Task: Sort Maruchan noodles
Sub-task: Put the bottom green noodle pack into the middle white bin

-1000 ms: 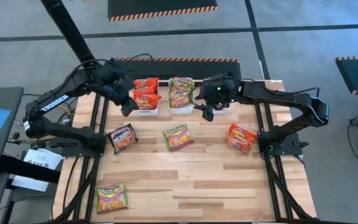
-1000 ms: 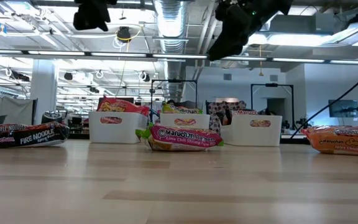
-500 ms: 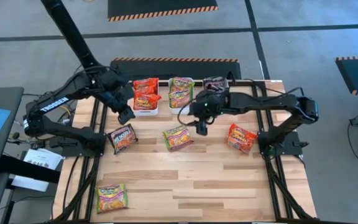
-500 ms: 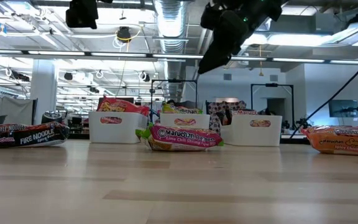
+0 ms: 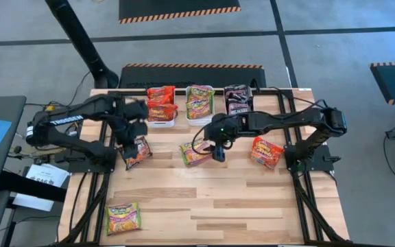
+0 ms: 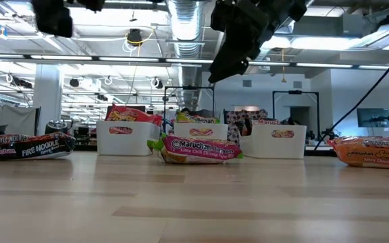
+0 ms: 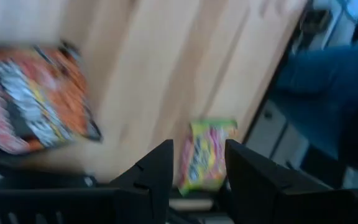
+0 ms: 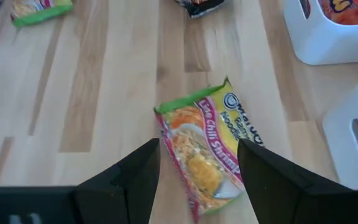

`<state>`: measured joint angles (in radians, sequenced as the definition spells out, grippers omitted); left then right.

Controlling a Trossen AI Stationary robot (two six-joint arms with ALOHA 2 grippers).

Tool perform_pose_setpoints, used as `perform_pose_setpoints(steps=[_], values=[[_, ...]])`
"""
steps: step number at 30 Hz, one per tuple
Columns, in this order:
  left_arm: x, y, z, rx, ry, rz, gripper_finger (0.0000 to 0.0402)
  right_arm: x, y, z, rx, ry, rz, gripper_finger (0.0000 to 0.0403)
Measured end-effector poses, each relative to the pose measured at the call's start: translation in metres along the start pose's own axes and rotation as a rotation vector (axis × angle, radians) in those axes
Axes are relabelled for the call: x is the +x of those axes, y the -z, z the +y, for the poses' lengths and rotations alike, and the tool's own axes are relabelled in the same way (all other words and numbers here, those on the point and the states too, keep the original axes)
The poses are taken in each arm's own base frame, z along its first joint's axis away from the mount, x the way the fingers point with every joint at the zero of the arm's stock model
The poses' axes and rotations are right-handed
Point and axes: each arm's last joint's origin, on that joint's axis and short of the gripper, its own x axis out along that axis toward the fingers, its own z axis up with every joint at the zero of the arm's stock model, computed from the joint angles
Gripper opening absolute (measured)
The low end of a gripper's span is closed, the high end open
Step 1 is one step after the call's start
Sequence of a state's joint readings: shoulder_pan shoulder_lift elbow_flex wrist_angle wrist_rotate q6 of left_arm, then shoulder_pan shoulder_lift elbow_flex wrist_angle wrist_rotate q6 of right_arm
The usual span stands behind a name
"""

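Observation:
A black noodle packet (image 5: 136, 152) lies flat on the table at the left, and my left gripper (image 5: 132, 134) hangs open above its far edge. In the left wrist view (image 7: 196, 167) the black packet (image 7: 33, 106) shows to one side. A green-yellow packet (image 5: 196, 154) lies flat mid-table. My right gripper (image 5: 217, 151) is open above its right end; its fingers stand either side of the packet (image 8: 207, 149) without touching. A red-orange packet (image 5: 266, 151) lies at the right and another green packet (image 5: 123, 218) near the front left corner.
Three white bins stand along the far edge: one with red packets (image 5: 161, 118), one with green (image 5: 200, 118), one with black (image 5: 238, 110). In the low view both grippers (image 6: 238, 40) hang well above the table. Bare wood lies across the near half.
My left gripper has left the red bin and gone toward the near-left, ending over the black packet. My right gripper has gone from the black bin toward the table's left and near edge, ending over the middle green packet. No packet has moved.

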<state>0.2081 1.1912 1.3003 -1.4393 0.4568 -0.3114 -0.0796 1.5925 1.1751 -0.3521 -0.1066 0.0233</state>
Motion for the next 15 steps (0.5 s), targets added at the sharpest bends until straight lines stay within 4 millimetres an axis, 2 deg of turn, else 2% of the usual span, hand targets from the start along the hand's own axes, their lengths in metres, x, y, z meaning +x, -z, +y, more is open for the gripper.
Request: perform_pose_setpoints(steps=[6,15], values=[[0.030,0.017,-0.012,-0.005,-0.010,0.161,0.0150,0.001,0.000,0.012,0.029,-0.022,0.000,0.0240],[0.085,0.044,-0.033,0.048,-0.033,0.288,0.0144,0.002,0.001,0.028,0.002,-0.055,0.006,0.0240]])
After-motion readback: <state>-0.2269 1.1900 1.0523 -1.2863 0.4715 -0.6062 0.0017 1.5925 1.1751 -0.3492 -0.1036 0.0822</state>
